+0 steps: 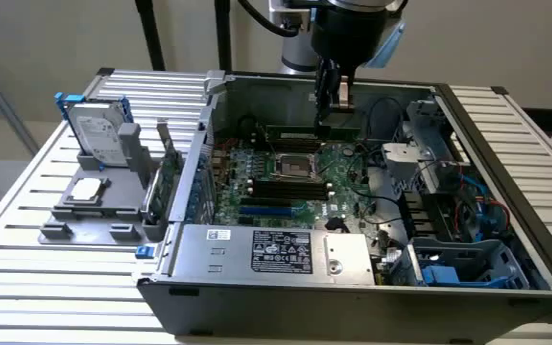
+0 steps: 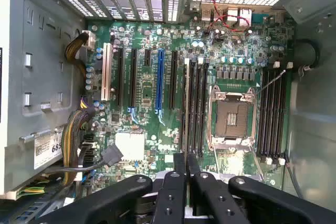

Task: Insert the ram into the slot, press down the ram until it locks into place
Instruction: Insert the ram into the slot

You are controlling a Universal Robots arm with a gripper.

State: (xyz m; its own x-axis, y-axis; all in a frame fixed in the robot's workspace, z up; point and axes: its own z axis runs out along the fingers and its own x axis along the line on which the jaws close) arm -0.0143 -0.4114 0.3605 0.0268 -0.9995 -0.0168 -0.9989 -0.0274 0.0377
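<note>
Hanging over the far part of the motherboard (image 1: 345,164) inside the open computer case (image 1: 256,305), the ram (image 1: 295,133) is clamped level between the narrow jaws. The slot (image 2: 195,103), one of several parallel black ones, lies beside the processor socket (image 2: 231,113).

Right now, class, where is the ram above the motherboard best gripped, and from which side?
Pinch the ram across its flat faces near the middle of its upper long edge, from straight above, as the gripper seems to. It is thin and level, so its lower edge stays free.
</note>
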